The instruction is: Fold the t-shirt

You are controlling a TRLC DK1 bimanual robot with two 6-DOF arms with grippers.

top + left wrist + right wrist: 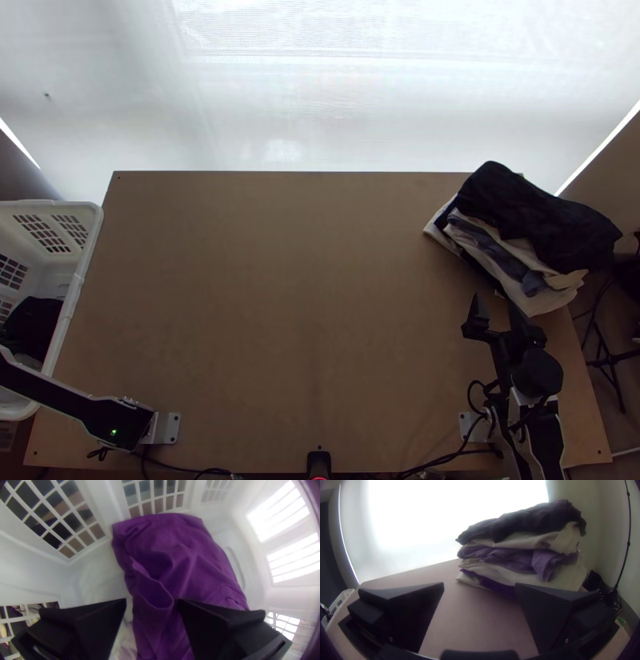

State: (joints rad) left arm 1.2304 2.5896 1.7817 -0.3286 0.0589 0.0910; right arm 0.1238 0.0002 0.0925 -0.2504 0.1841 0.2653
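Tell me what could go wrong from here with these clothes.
The open black left fingers, over the dark crumpled cloth in the white plastic basket, might pinch only its loose fold.

The uneven stack of folded clothes seems to overhang the edge of the light wooden table and could slide off if the nearby open right fingers bump it.
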